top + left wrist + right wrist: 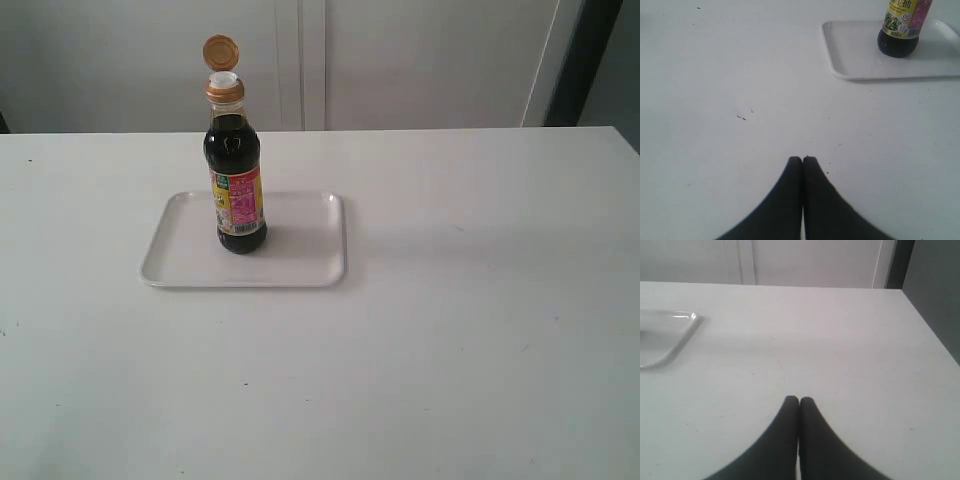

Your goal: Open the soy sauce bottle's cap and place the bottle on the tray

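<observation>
The soy sauce bottle [236,185] stands upright on the white tray [300,250], toward the tray's left half. Its orange-gold cap [221,52] is flipped up on its hinge, and the whitish spout [224,79] shows below it. In the left wrist view the bottle's lower part [900,30] sits on the tray [860,55], far from my left gripper [802,159], which is shut on nothing above the bare table. My right gripper [799,399] is also shut and empty; only a corner of the tray [670,335] shows beside it. Neither gripper appears in the exterior view.
The white table [460,330] spreads around the tray. Its right edge [932,335] runs close to the right gripper's side. A pale wall with panel seams [300,60] stands behind the table's far edge.
</observation>
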